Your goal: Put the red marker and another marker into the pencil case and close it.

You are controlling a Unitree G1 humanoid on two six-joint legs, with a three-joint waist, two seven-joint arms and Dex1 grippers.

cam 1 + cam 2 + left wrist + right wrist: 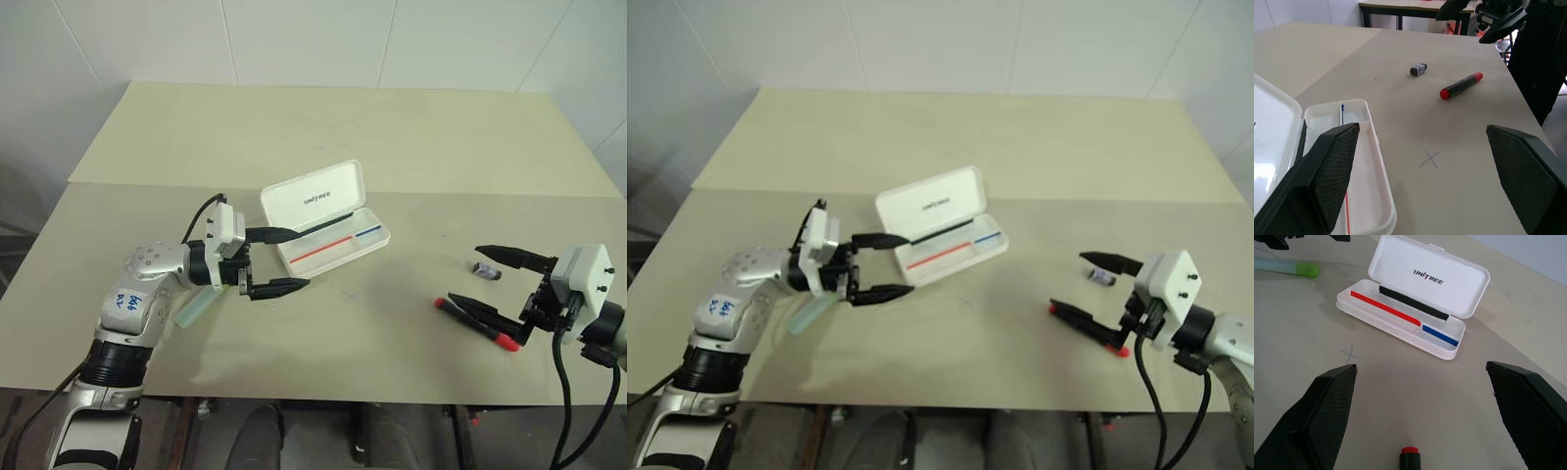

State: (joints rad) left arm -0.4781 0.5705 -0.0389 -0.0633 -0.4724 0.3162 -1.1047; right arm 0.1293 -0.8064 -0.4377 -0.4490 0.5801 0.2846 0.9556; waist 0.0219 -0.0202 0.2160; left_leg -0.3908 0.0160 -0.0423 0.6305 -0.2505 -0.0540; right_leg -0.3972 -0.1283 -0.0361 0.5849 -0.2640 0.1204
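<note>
- Left gripper, with its 2 black fingers spread wide apart, hangs over the table just beside the pencil case and holds nothing.
- Right gripper also has its 2 black fingers spread wide apart and holds nothing.
- It sits low over the right side of the big, flat, pale beige table.
- The flat white hard plastic pencil case with rounded corners lies open near the middle of the table.
- Its lid stands up at the back and shows dark "UNITREE" letters.
- Inside the tray you can see a thin red line and a shorter blue line.
- The slim red marker, with a black body and bright red ends, lies flat on the table, well apart from the case.
- It lies right under the right gripper, with 1 red end poking out on each side of the lower finger.
- The stubby pale green see-through marker lies on the table beside the left arm.
- A tiny grey-purple block lies on the table near the red marker, between the right gripper's 2 fingers as seen from above.
- A small pencil cross is drawn on the table between the case and the red marker.
</note>
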